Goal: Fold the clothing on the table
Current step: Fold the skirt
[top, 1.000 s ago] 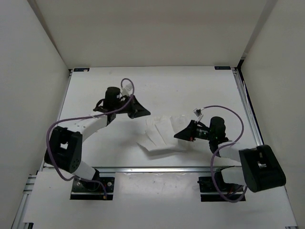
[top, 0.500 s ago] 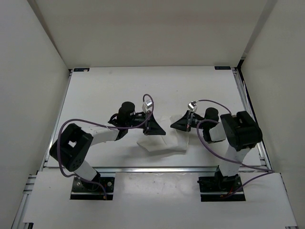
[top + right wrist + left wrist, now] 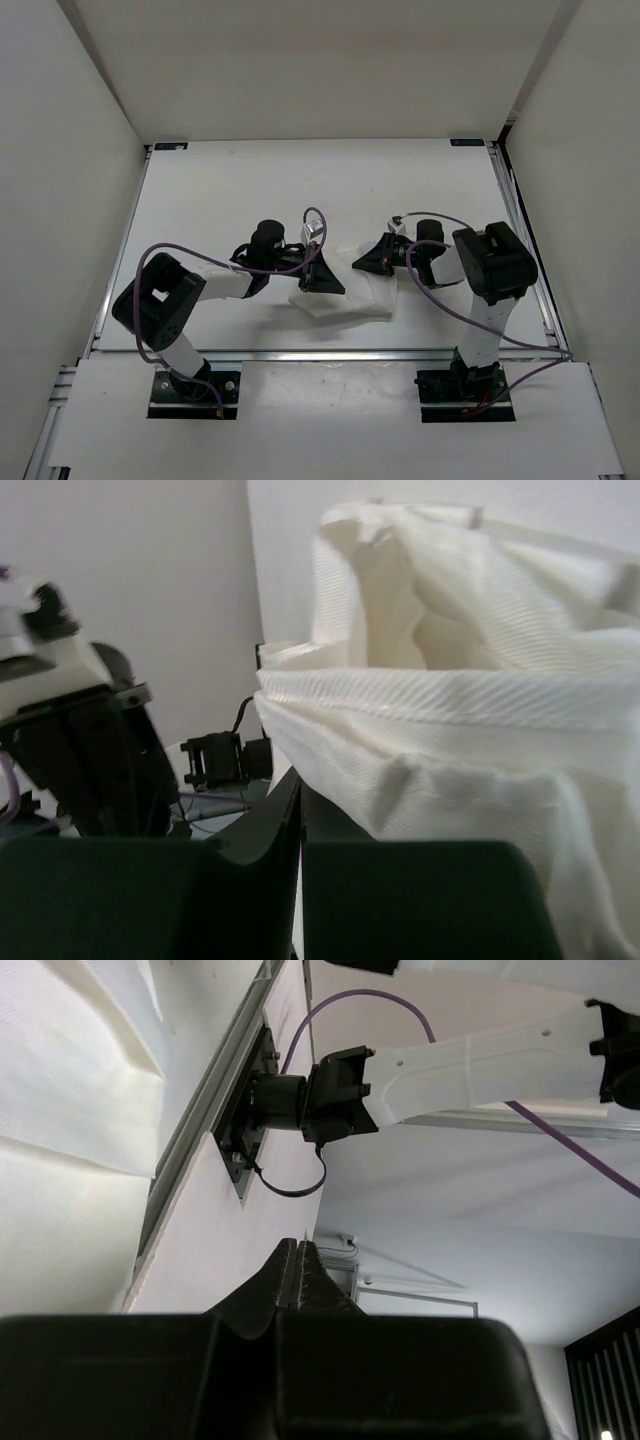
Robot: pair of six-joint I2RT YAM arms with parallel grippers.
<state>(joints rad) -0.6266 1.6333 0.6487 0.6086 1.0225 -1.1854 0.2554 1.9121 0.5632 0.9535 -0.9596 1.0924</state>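
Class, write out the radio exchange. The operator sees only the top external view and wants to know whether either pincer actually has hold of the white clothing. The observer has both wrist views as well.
Operator: From above, the left pincer sits over the clothing. Is there fabric between its jaws?
Observer: No. Its wrist view shows the jaws pressed together with nothing between them, and the clothing lies off to one side.
Operator: And the right pincer?
Observer: It is shut too. Its wrist view shows the fabric bunched right against it, rising in a ribbed fold. I cannot tell whether any of it is pinched.
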